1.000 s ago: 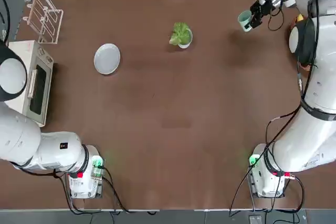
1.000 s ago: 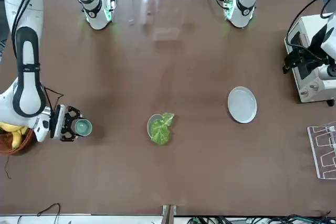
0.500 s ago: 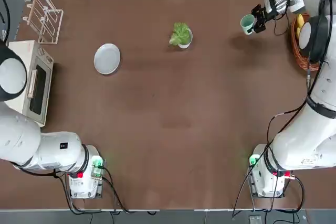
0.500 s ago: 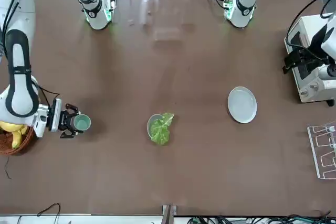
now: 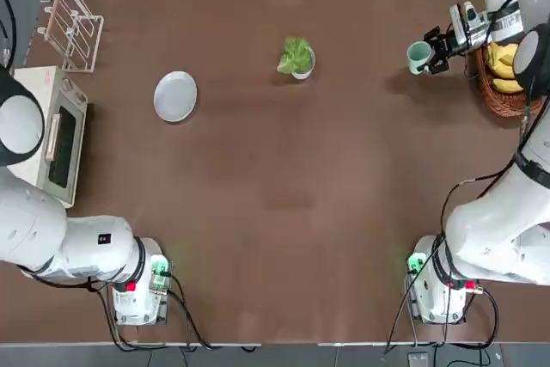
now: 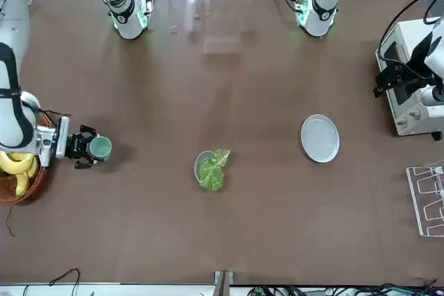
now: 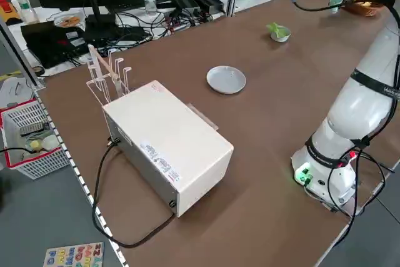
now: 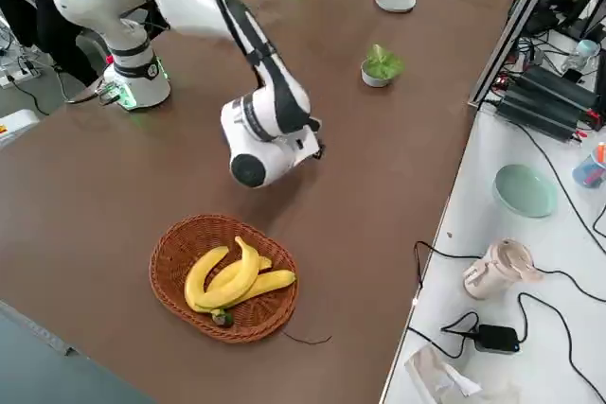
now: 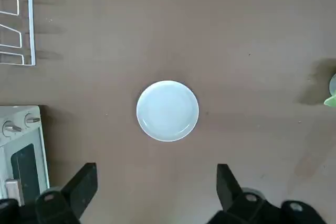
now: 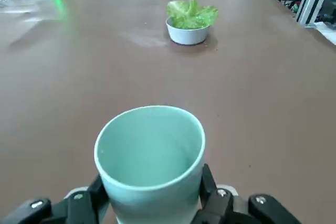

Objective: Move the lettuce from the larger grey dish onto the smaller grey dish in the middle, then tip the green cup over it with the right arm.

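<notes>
Left arm: the white jointed left arm is hanging parked high over the table's left side, its left gripper pointing straight down with the dark fingers spread wide and holding nothing.
Larger grey dish: the flat round light-grey plate is lying bare on the table, off to one side of that gripper.
Smaller grey dish: the small deep light-grey bowl is sitting mid-table toward the far edge, well apart from the plate.
Lettuce: the frilly bright-green leafy clump is resting in the bowl, spilling over its rim.
Right arm: the white right arm is reaching to the far right edge, wrist bent so the gripper slants downward.
Right gripper: the dark right gripper is pinching the pale mint-green tumbler by its sides, mouth facing up.
Surface: a brown table.
Surroundings: a white toaster oven and clear rack at left; a wicker basket of bananas just beside the right wrist.
</notes>
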Robot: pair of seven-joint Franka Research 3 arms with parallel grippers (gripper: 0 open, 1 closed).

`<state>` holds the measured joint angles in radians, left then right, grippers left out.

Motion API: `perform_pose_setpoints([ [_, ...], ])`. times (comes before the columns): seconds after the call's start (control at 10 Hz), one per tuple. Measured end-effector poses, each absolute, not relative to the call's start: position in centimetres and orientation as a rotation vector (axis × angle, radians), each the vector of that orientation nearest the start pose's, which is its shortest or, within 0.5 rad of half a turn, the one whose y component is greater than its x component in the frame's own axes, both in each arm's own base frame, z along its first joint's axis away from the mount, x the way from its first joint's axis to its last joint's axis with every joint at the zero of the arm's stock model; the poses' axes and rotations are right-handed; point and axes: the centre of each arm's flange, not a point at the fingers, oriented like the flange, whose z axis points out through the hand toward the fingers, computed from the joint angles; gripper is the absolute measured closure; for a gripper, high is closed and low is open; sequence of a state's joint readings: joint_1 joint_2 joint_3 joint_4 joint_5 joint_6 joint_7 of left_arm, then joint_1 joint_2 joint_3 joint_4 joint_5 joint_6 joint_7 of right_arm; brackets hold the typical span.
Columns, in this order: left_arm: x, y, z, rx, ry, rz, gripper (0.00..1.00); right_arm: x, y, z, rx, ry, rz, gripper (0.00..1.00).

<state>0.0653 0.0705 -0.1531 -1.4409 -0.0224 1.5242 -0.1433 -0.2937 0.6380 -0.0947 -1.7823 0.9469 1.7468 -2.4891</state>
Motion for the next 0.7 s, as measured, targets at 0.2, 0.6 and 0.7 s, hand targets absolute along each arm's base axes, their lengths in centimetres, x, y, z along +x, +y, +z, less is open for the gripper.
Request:
perform_pose_setpoints([
  [0.2,57.0,-4.9,64.2,-3.175,-0.087,-0.016,0.0,57.4,-16.0,16.0,-1.601,-1.628,-0.851,0.31],
  [0.6,57.0,-4.9,64.2,-3.175,-0.087,-0.016,0.0,56.3,-16.9,12.9,-1.626,-1.574,-0.84,0.31],
  [0.7,57.0,-4.9,64.2,-3.175,-0.087,-0.016,0.0,56.2,-17.0,12.8,-1.626,-1.567,-0.843,0.31],
])
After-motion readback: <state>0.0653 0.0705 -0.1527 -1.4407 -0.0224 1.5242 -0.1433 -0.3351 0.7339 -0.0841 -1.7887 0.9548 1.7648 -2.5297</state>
